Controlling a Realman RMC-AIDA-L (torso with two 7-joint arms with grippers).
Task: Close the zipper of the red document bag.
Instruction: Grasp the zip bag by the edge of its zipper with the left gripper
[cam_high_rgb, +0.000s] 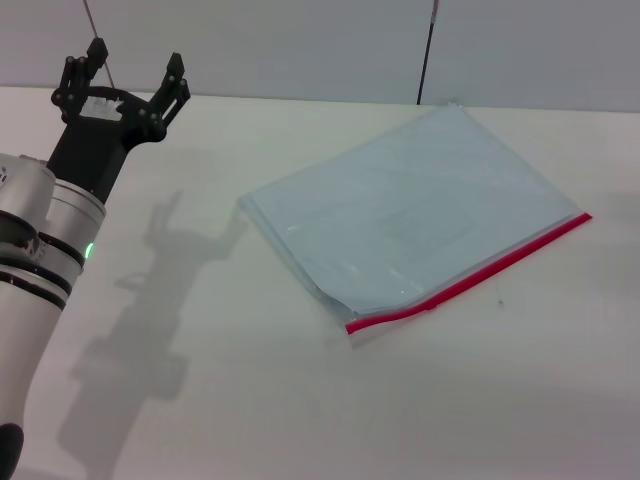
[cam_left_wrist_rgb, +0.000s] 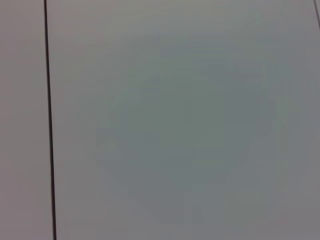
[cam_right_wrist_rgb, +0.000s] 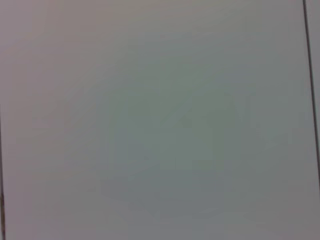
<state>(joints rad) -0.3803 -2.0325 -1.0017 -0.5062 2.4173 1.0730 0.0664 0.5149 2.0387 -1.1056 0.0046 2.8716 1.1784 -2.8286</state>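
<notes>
The red document bag (cam_high_rgb: 410, 215), a flat translucent pale-blue pouch, lies at an angle on the white table right of centre in the head view. Its zipper (cam_high_rgb: 470, 272), a thin red strip, runs along the pouch's near long edge, from the near-left corner up to the right corner. A small bump shows on the strip at about a third of its length from the left end. My left gripper (cam_high_rgb: 135, 62) hangs open above the table's far left, well away from the bag, holding nothing. My right gripper is out of view. Both wrist views show only a blank grey wall.
The white table (cam_high_rgb: 300, 400) spreads around the bag. A grey wall with a dark vertical seam (cam_high_rgb: 427, 50) stands behind it. My left arm's shadow (cam_high_rgb: 165, 300) falls on the table left of the bag.
</notes>
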